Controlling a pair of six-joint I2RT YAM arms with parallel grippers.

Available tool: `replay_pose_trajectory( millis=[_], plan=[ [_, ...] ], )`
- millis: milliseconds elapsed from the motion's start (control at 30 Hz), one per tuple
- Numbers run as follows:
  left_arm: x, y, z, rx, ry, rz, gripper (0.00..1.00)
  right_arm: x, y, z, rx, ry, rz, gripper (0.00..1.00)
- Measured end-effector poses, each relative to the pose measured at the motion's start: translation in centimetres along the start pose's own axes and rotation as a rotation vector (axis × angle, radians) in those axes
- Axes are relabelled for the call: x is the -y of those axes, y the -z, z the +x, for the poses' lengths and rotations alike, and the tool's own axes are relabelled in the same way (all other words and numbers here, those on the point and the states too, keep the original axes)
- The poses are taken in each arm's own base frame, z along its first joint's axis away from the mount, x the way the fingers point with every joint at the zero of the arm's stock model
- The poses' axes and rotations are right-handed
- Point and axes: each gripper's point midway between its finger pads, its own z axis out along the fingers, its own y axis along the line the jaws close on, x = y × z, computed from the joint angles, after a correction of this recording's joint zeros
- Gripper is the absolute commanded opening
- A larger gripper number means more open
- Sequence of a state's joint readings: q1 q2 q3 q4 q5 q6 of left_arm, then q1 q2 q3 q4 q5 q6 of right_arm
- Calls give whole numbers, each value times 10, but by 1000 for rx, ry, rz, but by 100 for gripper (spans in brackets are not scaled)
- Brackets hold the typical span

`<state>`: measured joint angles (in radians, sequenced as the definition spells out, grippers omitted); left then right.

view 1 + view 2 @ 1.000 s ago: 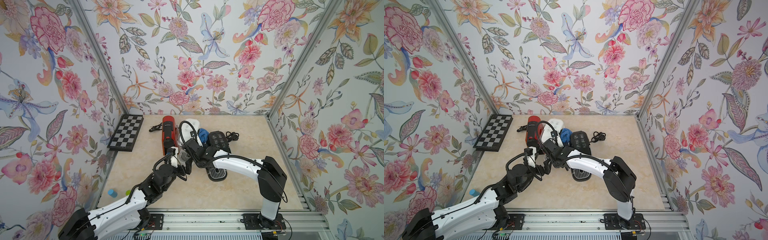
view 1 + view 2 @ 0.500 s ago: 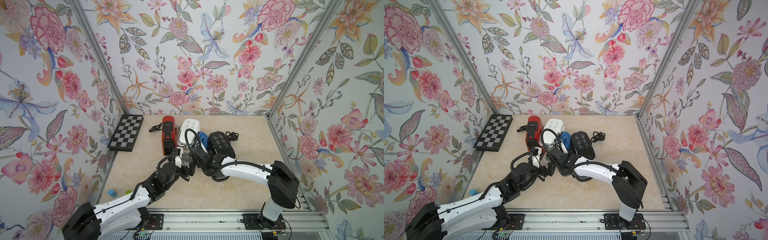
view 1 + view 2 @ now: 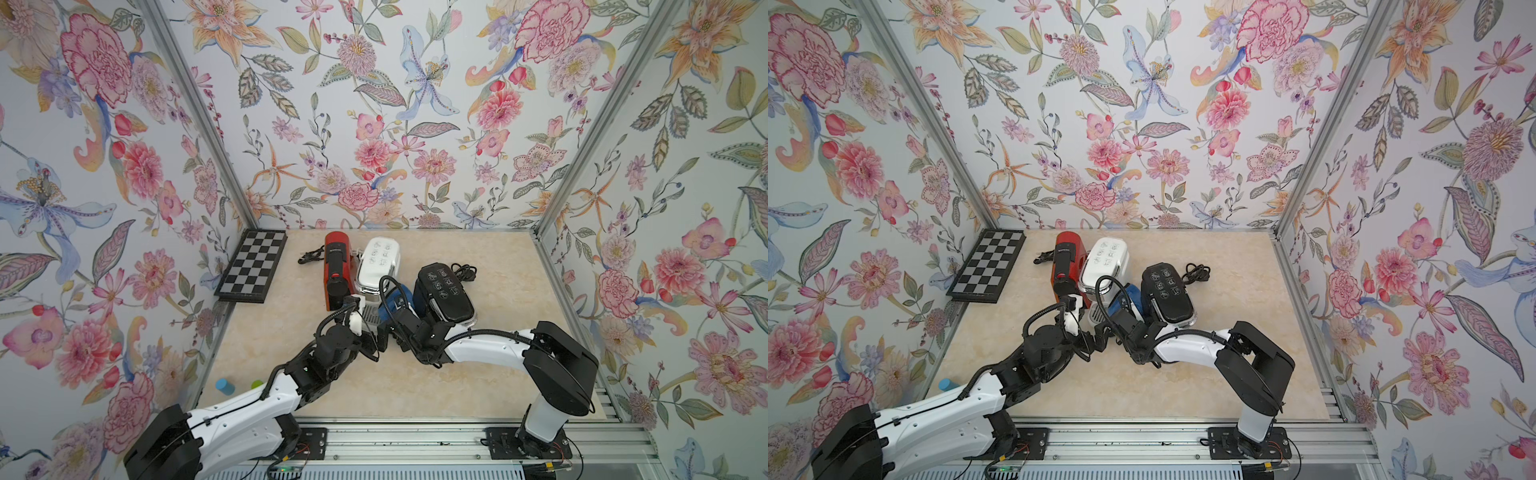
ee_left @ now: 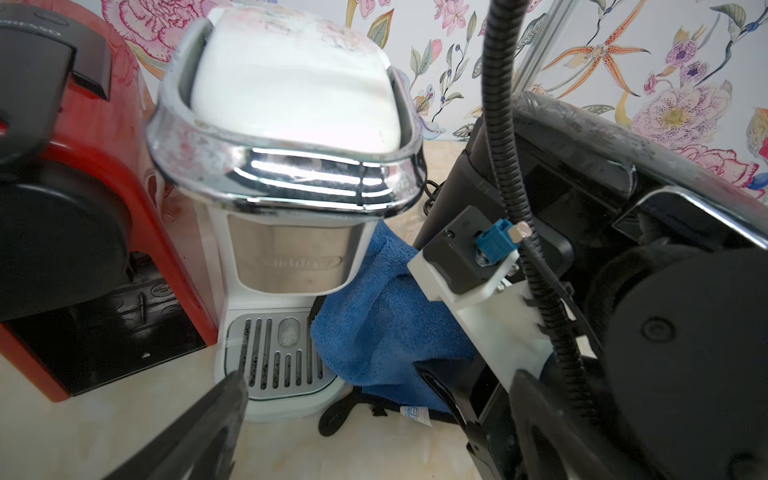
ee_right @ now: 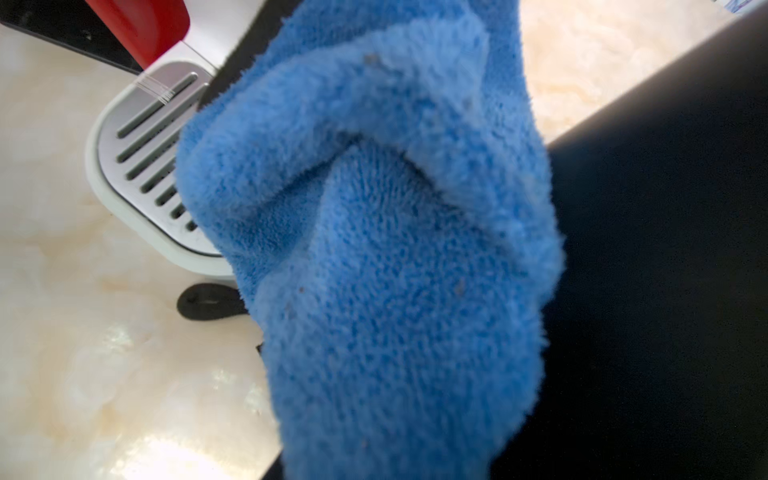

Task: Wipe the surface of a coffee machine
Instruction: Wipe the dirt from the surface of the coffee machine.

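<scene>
Between the white coffee machine [image 4: 291,104] and black coffee machine [image 4: 623,166], near the middle of the surface, the right gripper [image 3: 386,332] pinched a blue cloth [image 5: 374,249] that hid its tips; the left gripper [image 4: 365,440] gaped empty, its fingers cropped.

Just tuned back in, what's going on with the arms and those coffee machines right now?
The right gripper is shut on the blue cloth, holding it low in the gap between the white coffee machine and the black coffee machine. The left gripper is open and empty, hovering in front of the white machine's drip tray.
</scene>
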<state>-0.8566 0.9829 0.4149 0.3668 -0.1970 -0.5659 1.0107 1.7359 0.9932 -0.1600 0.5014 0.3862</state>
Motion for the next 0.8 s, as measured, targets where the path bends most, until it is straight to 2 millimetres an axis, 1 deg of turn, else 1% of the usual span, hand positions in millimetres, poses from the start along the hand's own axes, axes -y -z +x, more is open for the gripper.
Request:
replay_pose_trajectory(
  millis=[133,200,267,433,500,533,600,733,800],
  plan=[
    [2,1,-10,39,16,5,99,2,-8,25,-53,-6,-26,30],
    [1,1,-14,47,18,-3,99,7,-12,34,-78,-9,-25,30],
    [2,1,-17,55,20,-2,99,11,-14,37,-90,-18,-20,30],
    [3,2,-22,68,23,-4,99,14,-12,34,-85,-18,-22,31],
    [3,2,-22,68,23,-5,99,16,-5,27,-67,-18,-25,31],
    [3,2,-22,67,23,-5,99,18,1,20,-47,-20,-28,31],
    [3,1,-22,65,22,-5,99,22,16,3,4,-32,-33,31],
    [3,-2,-18,52,18,-9,99,34,55,-40,142,-79,-45,31],
    [2,-3,-16,46,16,-11,99,40,70,-53,192,-97,-46,31]
  ],
)
